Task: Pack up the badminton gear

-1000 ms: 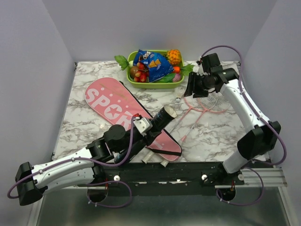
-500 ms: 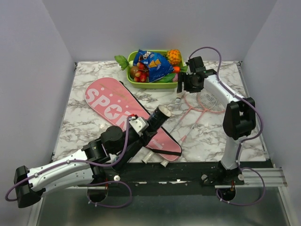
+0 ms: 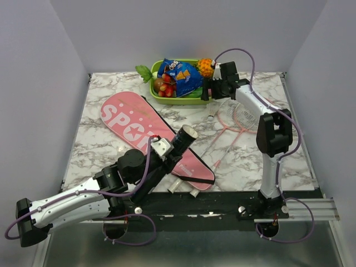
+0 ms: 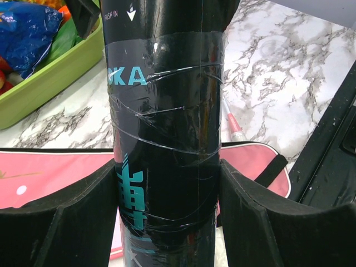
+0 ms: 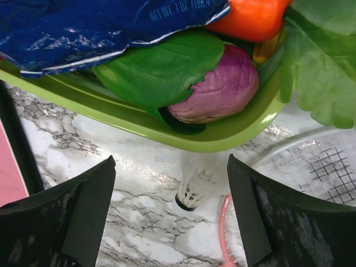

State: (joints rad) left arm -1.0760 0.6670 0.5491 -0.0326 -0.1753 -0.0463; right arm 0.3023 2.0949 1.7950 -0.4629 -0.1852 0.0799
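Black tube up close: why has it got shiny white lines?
Left wrist view: light glints off creased clear tape round the long black tube. Right wrist view: the small white shuttlecock looks slightly blurry. Top view: even light, faint shadows.

Black tube [image 4: 167, 111]: glossy, wrapped in clear wrinkled tape. Green tray [image 5: 111, 113]: smooth shiny plastic. Table [image 5: 133, 167]: polished marble-pattern surface.

A robot lab test cell: a marble-print table [image 3: 95, 140] boxed in by plain grey walls [image 3: 183, 28].
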